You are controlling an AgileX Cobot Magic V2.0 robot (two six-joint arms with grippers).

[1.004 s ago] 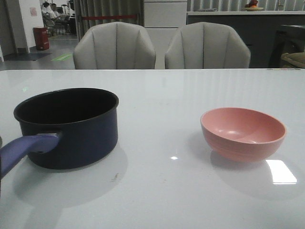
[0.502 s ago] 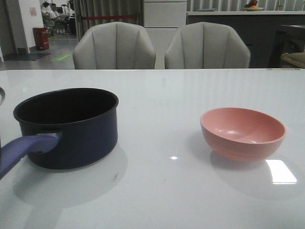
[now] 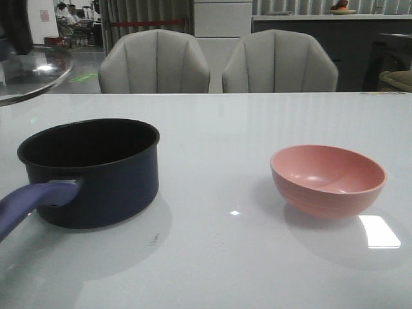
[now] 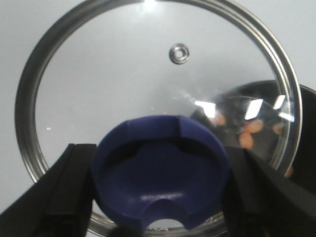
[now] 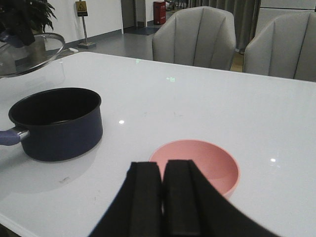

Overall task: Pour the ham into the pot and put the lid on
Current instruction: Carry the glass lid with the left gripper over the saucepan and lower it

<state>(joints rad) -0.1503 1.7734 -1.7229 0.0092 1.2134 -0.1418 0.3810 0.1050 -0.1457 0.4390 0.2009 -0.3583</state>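
Observation:
The dark navy pot (image 3: 90, 170) stands on the table's left, its purple-blue handle (image 3: 32, 203) towards the front. My left gripper (image 4: 160, 197) is shut on the blue knob (image 4: 160, 168) of the glass lid (image 4: 123, 74) and holds it in the air. In the front view the lid (image 3: 32, 71) hangs above and left of the pot. Through the glass I see orange-pink ham chunks (image 4: 246, 140) inside the pot (image 4: 306, 143). My right gripper (image 5: 163, 170) is shut and empty, above the table just in front of the pink bowl (image 5: 197, 163).
The pink bowl (image 3: 328, 177) stands on the table's right and looks empty. Two grey chairs (image 3: 154, 61) stand behind the table's far edge. The right wrist view also shows the pot (image 5: 57, 121) and the raised lid (image 5: 29, 52).
The lid has risen into the front view at the upper left, carried up and towards the pot. The pot and bowl have not moved.

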